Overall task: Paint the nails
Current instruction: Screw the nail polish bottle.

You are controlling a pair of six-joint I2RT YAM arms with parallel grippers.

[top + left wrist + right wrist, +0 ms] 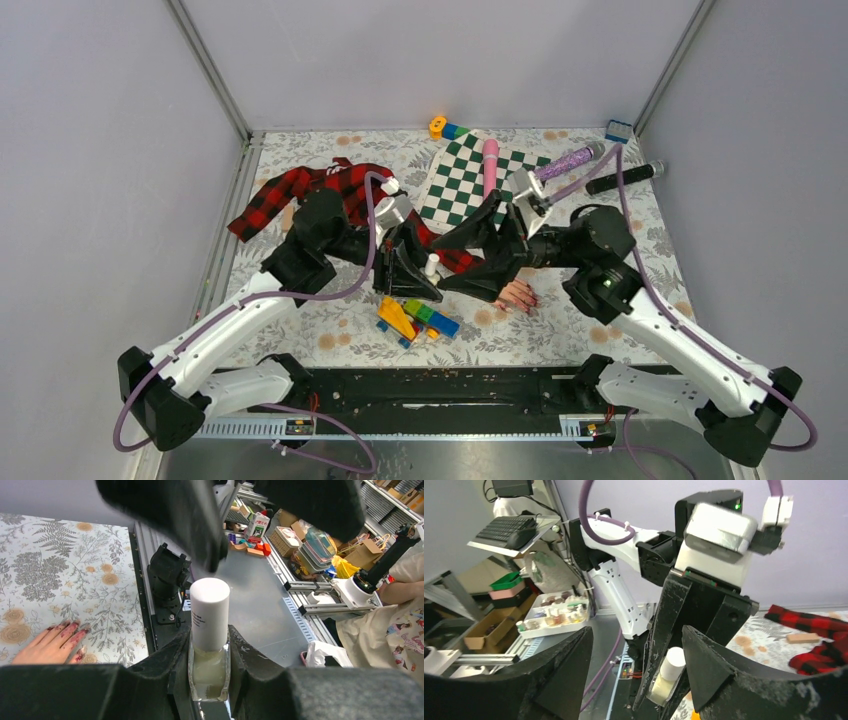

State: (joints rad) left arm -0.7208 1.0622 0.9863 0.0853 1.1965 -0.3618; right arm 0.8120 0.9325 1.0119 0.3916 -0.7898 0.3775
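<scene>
My left gripper (420, 272) is shut on a small pale bottle (209, 652) with a white cap (210, 611), held upright above the mat; the bottle also shows in the right wrist view (666, 677). My right gripper (480, 248) is open, its fingers spread wide just right of the bottle's cap, one fingertip (701, 647) close beside the cap. The pale pink mannequin hand (518, 295) lies under my right arm, its plaid sleeve (300, 190) stretching to the back left. Its dark-red nails (75, 630) show in the left wrist view.
Coloured toy bricks (415, 318) lie in front of the grippers. A green checkered cloth (460, 180) with a pink tube (490, 160) lies at the back. A purple glitter stick (568, 160), a black handle (625, 178) and small bricks (445, 128) sit along the far edge.
</scene>
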